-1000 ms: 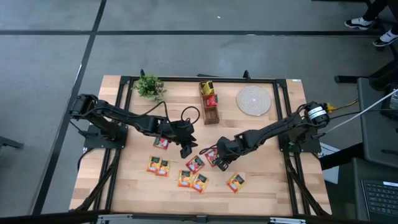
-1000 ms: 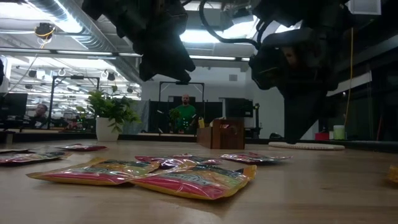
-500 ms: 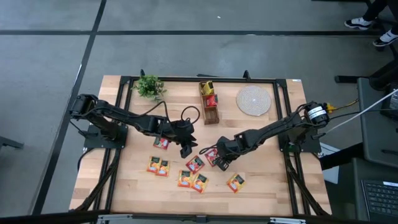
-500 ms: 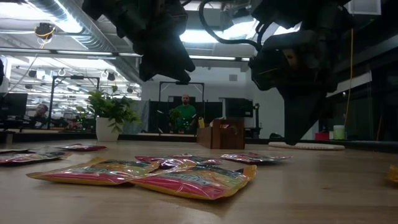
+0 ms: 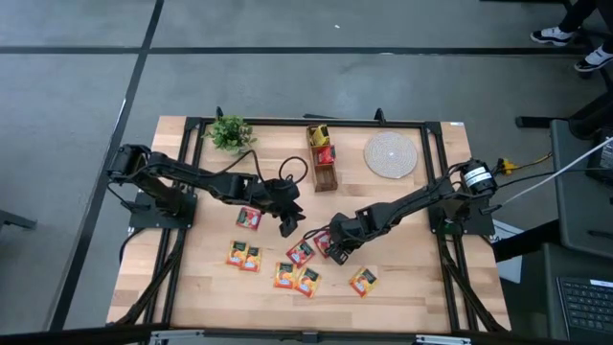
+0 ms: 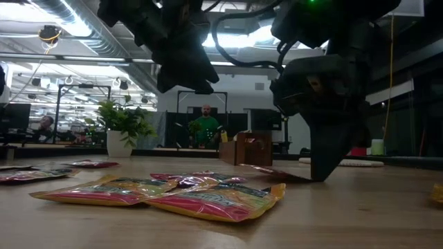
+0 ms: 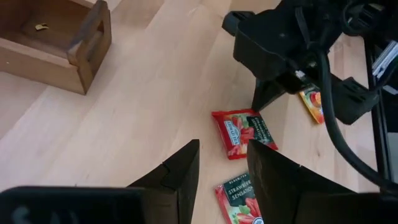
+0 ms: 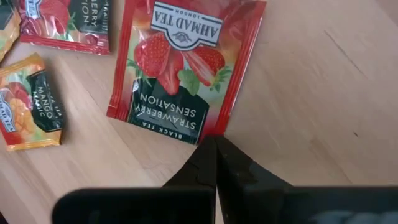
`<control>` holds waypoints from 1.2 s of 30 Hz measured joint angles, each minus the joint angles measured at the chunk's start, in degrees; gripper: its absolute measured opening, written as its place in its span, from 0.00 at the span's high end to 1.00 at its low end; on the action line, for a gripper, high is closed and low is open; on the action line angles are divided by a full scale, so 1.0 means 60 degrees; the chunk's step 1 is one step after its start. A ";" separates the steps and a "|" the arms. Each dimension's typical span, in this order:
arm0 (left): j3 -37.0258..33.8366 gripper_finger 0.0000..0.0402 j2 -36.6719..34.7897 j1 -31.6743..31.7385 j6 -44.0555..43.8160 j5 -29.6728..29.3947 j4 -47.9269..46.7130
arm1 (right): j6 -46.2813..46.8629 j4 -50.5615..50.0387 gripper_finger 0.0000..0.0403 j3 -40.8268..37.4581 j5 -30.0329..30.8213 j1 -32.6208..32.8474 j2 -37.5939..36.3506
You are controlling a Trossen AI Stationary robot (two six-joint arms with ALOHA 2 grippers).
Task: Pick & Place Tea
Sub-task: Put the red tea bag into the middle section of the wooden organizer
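Nearest the desk's (image 5: pixel 192 287) front edge, scattered orange sachets (image 5: pixel 296 278). Just behind, right jaws (image 5: pixel 332 251) clenched, tips down at the edge of a red strawberry sachet (image 8: pixel 181 68), touching it but grasping nothing, a second red sachet (image 5: pixel 300 252) just beside. Left jaws (image 5: pixel 286 226) partly parted, hovering empty above the desk near the middle, another red sachet (image 5: pixel 249 218) close by. Farther back, a wooden box (image 5: pixel 324 165) holding a few sachets. At the far edge, plant (image 5: pixel 230 133) and woven mat (image 5: pixel 390 154), well apart. Beyond the desk, a person (image 6: pixel 204 128) standing in the room.
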 joint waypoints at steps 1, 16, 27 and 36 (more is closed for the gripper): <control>0.0000 0.68 0.0000 0.0013 -0.0143 0.0011 -0.0009 | 0.0020 -0.0007 1.00 -0.0004 0.0007 0.0000 0.0000; 0.0004 0.38 0.1942 0.0655 -0.3226 0.3615 0.1203 | 0.0180 -0.0028 1.00 -0.0025 0.0210 0.0008 0.0018; -0.0004 0.24 0.2747 0.0476 -0.3662 0.3961 0.2058 | 0.0158 0.0149 1.00 -0.0036 0.0305 0.0011 0.0033; 0.0004 0.24 0.2736 0.0148 -0.0205 0.3197 0.2262 | -0.0042 0.0282 1.00 -0.0036 0.0385 0.0007 0.0033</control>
